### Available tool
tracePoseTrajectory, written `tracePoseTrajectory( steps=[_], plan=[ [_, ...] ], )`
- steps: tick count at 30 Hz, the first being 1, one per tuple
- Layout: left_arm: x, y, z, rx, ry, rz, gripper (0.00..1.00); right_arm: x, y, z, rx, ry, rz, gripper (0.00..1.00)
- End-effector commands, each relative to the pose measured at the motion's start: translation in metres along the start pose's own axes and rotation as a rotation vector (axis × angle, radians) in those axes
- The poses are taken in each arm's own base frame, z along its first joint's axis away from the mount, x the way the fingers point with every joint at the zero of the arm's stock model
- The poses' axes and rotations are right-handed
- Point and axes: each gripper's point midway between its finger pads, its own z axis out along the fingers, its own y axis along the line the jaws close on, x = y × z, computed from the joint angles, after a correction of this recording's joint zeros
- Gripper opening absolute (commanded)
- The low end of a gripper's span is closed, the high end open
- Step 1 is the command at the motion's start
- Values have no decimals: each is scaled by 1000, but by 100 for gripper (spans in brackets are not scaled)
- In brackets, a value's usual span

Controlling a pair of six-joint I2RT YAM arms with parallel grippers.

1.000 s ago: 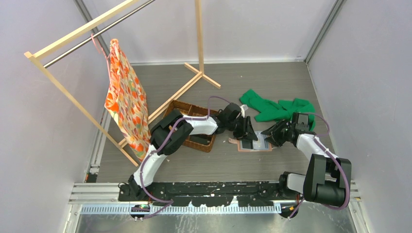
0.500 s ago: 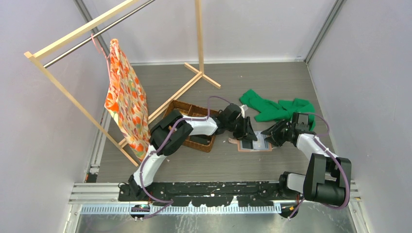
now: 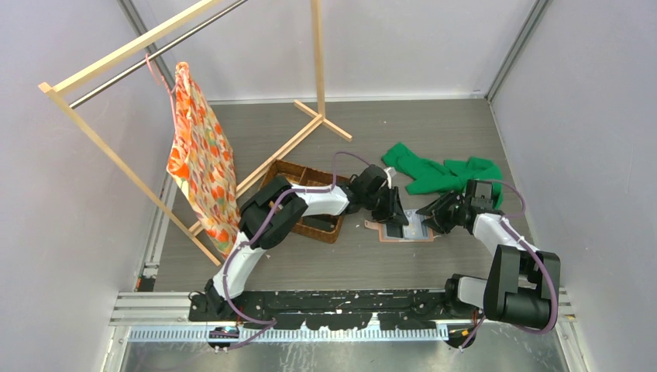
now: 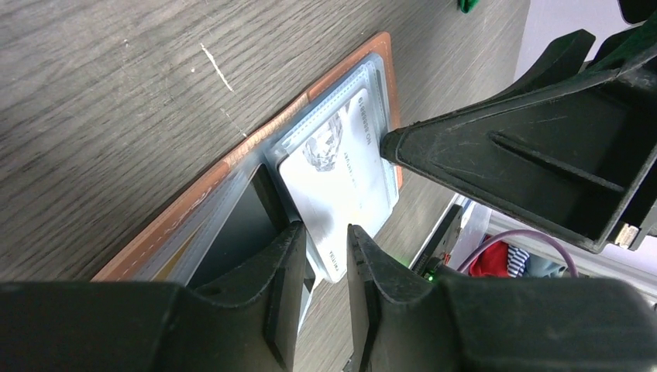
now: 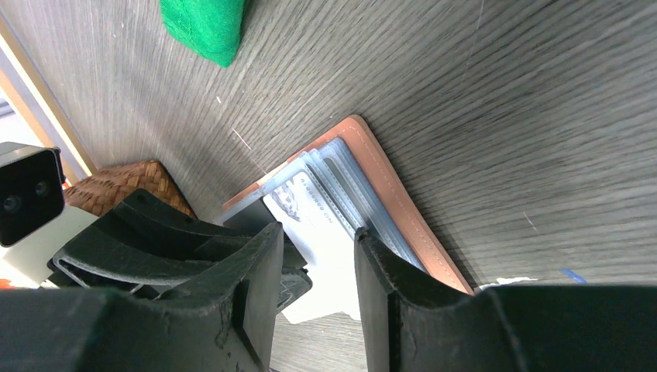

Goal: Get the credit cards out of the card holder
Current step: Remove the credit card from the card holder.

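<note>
The tan card holder lies open and flat on the table, grey plastic sleeves up. A silver-white card sticks partway out of a sleeve toward the near edge. My left gripper hangs low over that card's protruding end. Its jaws stand a narrow gap apart, with the card's edge showing in the gap. My right gripper is open from the other side. One fingertip rests on the card holder's sleeves, and the card shows between its jaws. From above, both grippers meet over the holder.
A brown woven basket sits just left of the left arm's wrist. Green cloth lies behind the right gripper. A wooden clothes rack with an orange patterned cloth fills the left and back.
My left gripper's jaws have drawn a little closer together over the card's end. Both arms and the card holder stay where they were.
</note>
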Motion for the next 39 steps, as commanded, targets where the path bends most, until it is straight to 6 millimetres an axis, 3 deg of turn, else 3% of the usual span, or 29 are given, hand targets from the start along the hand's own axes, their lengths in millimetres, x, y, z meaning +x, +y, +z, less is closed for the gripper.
tracePoseTrajectory(
  steps=[1,10,39],
  plan=[
    [16,75,4,-246,23,-30,27,27,-34,4,118,87,35,45],
    [15,72,3,-238,21,-33,1,27,-35,4,120,88,35,45],
    [20,86,-41,-315,49,43,1,25,-36,4,129,77,34,44]
  ],
)
